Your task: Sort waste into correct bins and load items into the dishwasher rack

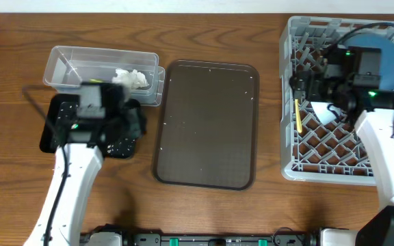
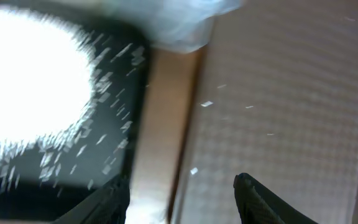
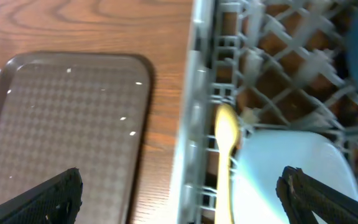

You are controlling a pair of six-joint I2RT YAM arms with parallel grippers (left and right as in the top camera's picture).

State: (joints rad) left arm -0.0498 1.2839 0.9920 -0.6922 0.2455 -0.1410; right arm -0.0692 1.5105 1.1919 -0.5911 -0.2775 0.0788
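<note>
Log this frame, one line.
left gripper: open, by black tray | right gripper: open, above spoon in rack | tissue: in clear tub

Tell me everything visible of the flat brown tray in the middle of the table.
The brown tray is a flat rectangle with rounded corners and a low raised rim, seemingly plastic with a fine checkered texture. It lies level on the wooden table, between the clear tub and the grey rack. Only a few white grains are scattered on it. The tub's corner sits close to its left edge; whether they touch cannot be told.
</note>
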